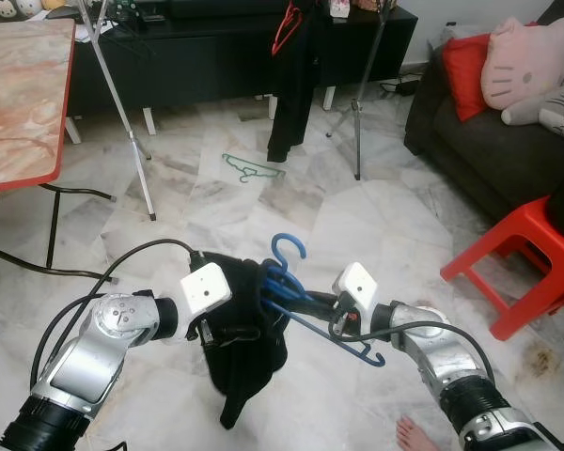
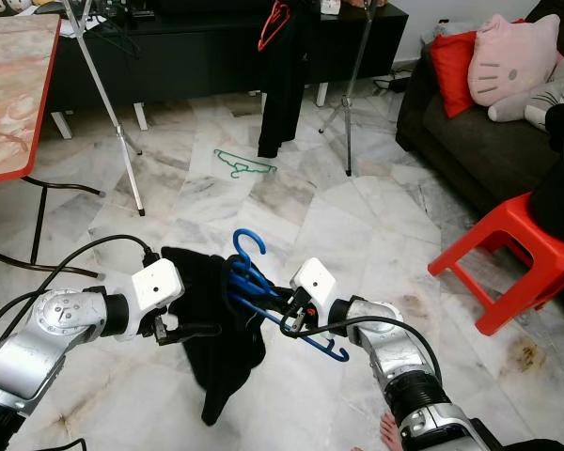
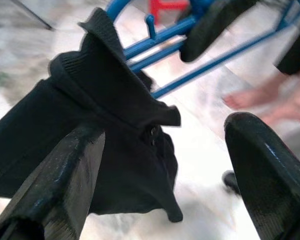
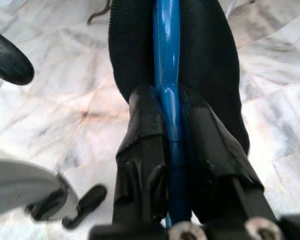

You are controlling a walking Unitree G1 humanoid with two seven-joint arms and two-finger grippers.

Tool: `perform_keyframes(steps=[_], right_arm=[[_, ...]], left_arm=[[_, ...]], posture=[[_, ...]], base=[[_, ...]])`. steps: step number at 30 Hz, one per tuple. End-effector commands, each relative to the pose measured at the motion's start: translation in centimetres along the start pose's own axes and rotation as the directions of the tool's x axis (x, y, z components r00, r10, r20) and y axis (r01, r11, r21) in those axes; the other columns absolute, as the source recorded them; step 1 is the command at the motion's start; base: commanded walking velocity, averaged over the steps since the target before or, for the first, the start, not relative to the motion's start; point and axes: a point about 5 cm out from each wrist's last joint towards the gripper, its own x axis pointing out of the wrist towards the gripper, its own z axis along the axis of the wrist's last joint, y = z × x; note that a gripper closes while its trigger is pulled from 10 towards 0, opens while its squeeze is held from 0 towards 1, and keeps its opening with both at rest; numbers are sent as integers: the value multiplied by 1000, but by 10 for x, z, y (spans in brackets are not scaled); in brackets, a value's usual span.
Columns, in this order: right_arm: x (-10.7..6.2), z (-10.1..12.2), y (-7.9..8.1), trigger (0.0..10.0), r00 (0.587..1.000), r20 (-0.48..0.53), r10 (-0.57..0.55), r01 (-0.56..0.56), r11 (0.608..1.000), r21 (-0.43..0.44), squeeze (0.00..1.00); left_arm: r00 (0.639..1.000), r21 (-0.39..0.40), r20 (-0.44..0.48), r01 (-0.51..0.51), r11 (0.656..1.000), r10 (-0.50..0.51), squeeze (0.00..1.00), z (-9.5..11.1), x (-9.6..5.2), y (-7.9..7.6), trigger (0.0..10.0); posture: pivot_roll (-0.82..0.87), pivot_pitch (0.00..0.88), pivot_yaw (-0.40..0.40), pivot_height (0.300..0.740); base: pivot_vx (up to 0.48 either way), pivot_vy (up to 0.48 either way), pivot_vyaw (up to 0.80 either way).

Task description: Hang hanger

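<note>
A blue hanger (image 1: 288, 250) carries a black garment (image 1: 246, 352) that droops toward the floor in front of me. My right gripper (image 4: 170, 130) is shut on the hanger's blue bar (image 4: 167, 50), with the cloth just beyond its fingertips. In the eye views that right gripper (image 1: 307, 302) reaches in from the right. My left gripper (image 1: 231, 333) comes from the left and stands open against the garment's near side. The left wrist view looks between its spread fingers (image 3: 65, 175) at the black garment (image 3: 105, 125) and blue hanger bars (image 3: 165, 40).
A green hanger (image 1: 254, 170) lies on the marble floor ahead. Behind it a rack pole (image 1: 359, 103) stands beside a hung black garment (image 1: 291, 85) and a red hanger (image 1: 286, 28). Table (image 1: 19, 103) on the left, red stool (image 1: 522, 263) and sofa (image 1: 508, 141) on the right. A person's bare foot (image 1: 418, 437) is close by.
</note>
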Motion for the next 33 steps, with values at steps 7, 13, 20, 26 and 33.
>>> perform_keyframes(steps=[7, 13, 20, 26, 33], right_arm=[[3, 31, -16, 0, 970, 187, -154, 146, 988, 56, 0], [8, 45, -19, 0, 951, 247, -186, 174, 982, 70, 0], [15, 52, -13, 0, 949, 284, -141, 122, 989, 84, 0], [19, 55, -8, 0, 944, 312, -107, 77, 991, 107, 0], [22, 53, -4, 0, 950, 306, -69, 38, 994, 105, 0]], left_arm=[[964, -64, 86, -246, 967, 251, 0, 1, 13, 10, 10000], [892, -107, 123, -424, 899, 435, 0, 3, 20, 14, 10000], [791, -153, 137, -578, 802, 596, 0, 9, 30, 18, 10000], [756, -186, 127, -618, 764, 642, 0, 12, 36, 21, 10000], [796, -171, 131, -569, 804, 591, 0, 13, 45, 9, 10000]], posture=[[23, 88, -117, 740], [17, 73, -117, 740], [22, 49, -125, 740], [27, 43, -129, 740], [32, 39, -142, 740]], base=[[0, 0, 0], [0, 0, 0], [0, 0, 0], [0, 0, 0], [0, 0, 0]])
